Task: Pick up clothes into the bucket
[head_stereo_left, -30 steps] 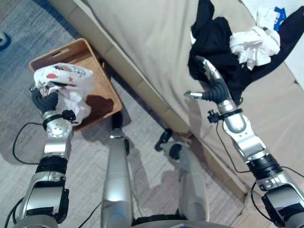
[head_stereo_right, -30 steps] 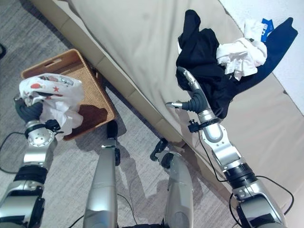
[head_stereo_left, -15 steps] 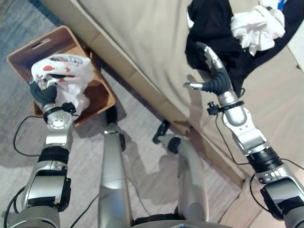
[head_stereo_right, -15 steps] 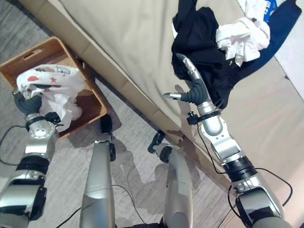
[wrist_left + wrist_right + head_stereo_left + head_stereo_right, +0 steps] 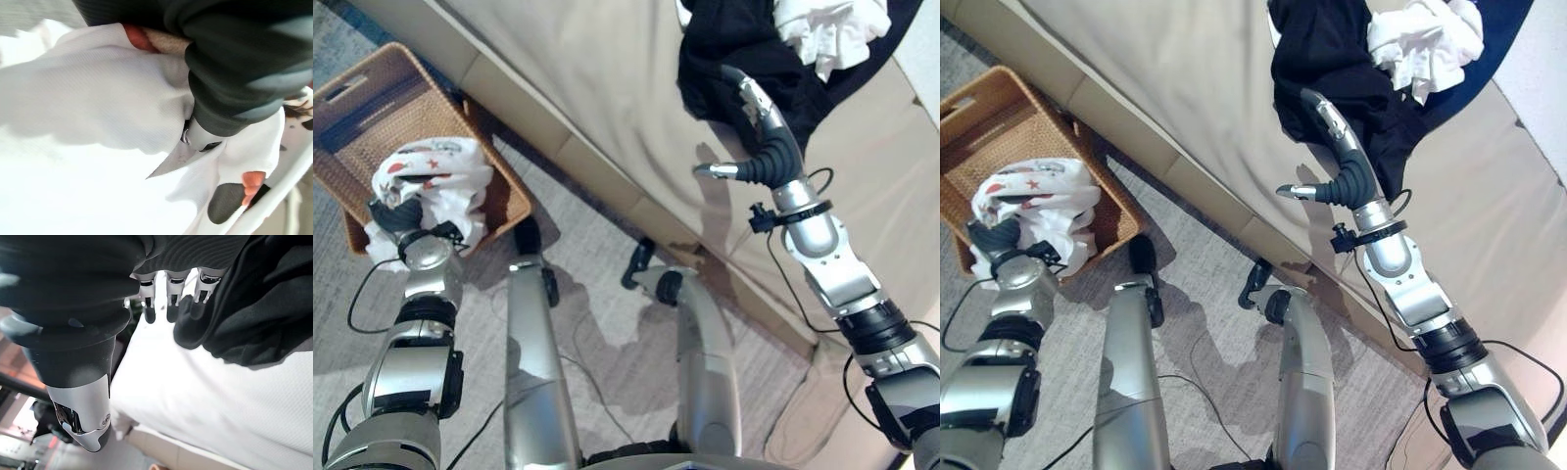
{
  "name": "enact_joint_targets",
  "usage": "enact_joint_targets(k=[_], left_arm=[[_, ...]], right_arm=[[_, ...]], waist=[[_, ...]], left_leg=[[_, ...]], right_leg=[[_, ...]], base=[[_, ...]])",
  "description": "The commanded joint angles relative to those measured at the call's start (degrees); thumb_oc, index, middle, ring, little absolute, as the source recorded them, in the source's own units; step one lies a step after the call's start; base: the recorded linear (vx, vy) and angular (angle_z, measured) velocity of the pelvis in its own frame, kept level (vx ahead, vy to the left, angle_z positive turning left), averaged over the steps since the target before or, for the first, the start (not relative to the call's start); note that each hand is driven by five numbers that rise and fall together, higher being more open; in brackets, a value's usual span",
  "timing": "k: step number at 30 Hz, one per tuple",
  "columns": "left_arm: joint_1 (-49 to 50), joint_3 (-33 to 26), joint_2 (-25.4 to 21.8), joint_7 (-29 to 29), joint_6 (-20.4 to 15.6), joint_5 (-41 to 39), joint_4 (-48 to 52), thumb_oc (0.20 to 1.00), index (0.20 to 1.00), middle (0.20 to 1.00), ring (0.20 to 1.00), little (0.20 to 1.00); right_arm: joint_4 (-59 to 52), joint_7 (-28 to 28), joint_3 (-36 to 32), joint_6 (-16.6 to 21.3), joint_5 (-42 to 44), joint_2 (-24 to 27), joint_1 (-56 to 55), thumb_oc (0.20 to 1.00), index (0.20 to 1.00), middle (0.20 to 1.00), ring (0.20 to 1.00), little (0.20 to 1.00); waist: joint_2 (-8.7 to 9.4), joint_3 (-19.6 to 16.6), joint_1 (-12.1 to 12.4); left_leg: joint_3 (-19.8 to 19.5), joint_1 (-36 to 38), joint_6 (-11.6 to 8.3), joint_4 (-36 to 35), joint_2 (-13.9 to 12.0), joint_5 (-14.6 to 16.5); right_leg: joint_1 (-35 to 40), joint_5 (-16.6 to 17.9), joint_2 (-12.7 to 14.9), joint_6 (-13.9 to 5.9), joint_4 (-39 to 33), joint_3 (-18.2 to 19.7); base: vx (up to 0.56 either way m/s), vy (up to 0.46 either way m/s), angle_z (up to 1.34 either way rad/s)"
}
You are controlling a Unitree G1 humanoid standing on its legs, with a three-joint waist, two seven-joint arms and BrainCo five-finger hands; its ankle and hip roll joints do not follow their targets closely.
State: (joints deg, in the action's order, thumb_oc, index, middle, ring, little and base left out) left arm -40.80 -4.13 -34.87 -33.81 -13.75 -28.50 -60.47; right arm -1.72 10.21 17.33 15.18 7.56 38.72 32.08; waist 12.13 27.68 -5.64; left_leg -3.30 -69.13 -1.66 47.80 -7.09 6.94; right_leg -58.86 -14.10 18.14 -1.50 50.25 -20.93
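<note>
Clothes: one white garment with red and dark print (image 5: 431,181) is bunched in the left hand (image 5: 399,213), whose fingers are curled into the cloth (left wrist view confirms fabric wrapped around the hand). The bundle hangs over the near corner of the woven basket (image 5: 372,93) on the floor, with its lower folds draping across the rim. The basket interior lies below the hand, so my judgement is that the release needs no carry further inward over the opening.

Remaining pile: a black garment (image 5: 744,49) and a white garment (image 5: 827,24) lie heaped on the beige bed (image 5: 587,69). The right hand (image 5: 759,132) hovers at the near edge of the black garment, with fingers extended, thumb out to the side, and nothing held. The right arm is clearly the nearer one to that pile, and the pile lies straight ahead of its fingertips.
</note>
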Motion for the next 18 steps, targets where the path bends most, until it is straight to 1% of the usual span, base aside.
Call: enact_joint_targets(k=[1, 3, 7, 10, 14, 18], left_arm=[[1.79, -3.11, -0.4, -0.19, -0.67, -3.72, -1.99, 0.2, 0.2, 0.2, 0.2, 0.2], [0.9, -4.86, -0.49, -0.68, -1.03, -7.3, -2.68, 0.2, 0.2, 0.2, 0.2, 0.2], [-0.32, -6.89, -1.47, -1.57, -1.39, -11.22, -3.48, 0.2, 0.2, 0.2, 0.2, 0.2], [-0.66, -7.63, -2.5, -2.38, -1.38, -11.72, -3.72, 0.2, 0.2, 0.2, 0.2, 0.2], [-1.6, -7.9, -2.61, -3.23, -1.9, -13.0, -3.04, 0.2, 0.2, 0.2, 0.2, 0.2], [-2.11, -8.04, -2.88, -2.78, -1.56, -13.7, -3.98, 0.2, 0.2, 0.2, 0.2, 0.2]], right_arm=[[-3.04, 0.38, 1.33, 3.23, 2.35, 0.66, -1.76, 1.0, 1.0, 1.0, 1.0, 1.0], [-3.46, 0.43, 1.69, 3.09, 2.7, 1.16, -1.7, 1.0, 1.0, 1.0, 1.0, 1.0], [-3.87, 0.89, 2.0, 2.74, 3.4, 2.0, -1.66, 1.0, 1.0, 1.0, 1.0, 1.0], [-4.02, 0.81, 1.93, 2.46, 3.84, 2.47, -2.18, 1.0, 1.0, 1.0, 1.0, 1.0], [-4.39, 0.83, 2.17, 2.14, 3.84, 2.67, -2.68, 1.0, 1.0, 1.0, 1.0, 1.0], [-4.45, 0.65, 2.54, 2.09, 4.17, 2.59, -2.64, 1.0, 1.0, 1.0, 1.0, 1.0]], waist=[[-0.34, -5.83, 0.17], [-0.35, -6.12, 0.04], [-0.37, -6.63, 0.08], [-0.41, -6.85, 0.13], [-0.33, -7.09, 0.2], [-0.11, -7.27, 0.27]], left_leg=[[-2.42, 0.8, 0.46, 3.35, -1.49, 5.2], [-2.42, 0.56, 0.47, 3.2, -1.5, 5.13], [-2.54, 0.44, 0.45, 2.66, -1.41, 5.09], [-2.57, 0.48, 0.44, 2.23, -1.29, 5.01], [-2.74, 0.52, 0.33, 1.29, -1.21, 4.63], [-2.61, 0.88, 0.32, 0.48, -1.31, 4.42]], right_leg=[[-0.9, 5.38, 0.86, -7.97, -2.3, 4.96], [-1.13, 5.51, 0.84, -8.03, -2.39, 5.01], [-1.16, 5.78, 0.76, -8.29, -3.03, 4.91], [-0.98, 5.91, 0.83, -8.36, -3.46, 4.66], [-0.7, 6.03, 0.84, -8.43, -3.98, 4.36], [-0.32, 6.32, 0.7, -8.45, -4.64, 4.25]], base=[[0.0, 0.0, 0.0], [0.0, 0.0, 0.0], [0.0, 0.0, 0.0], [0.0, 0.0, 0.0], [0.0, 0.0, 0.0], [0.0, 0.0, 0.0]])
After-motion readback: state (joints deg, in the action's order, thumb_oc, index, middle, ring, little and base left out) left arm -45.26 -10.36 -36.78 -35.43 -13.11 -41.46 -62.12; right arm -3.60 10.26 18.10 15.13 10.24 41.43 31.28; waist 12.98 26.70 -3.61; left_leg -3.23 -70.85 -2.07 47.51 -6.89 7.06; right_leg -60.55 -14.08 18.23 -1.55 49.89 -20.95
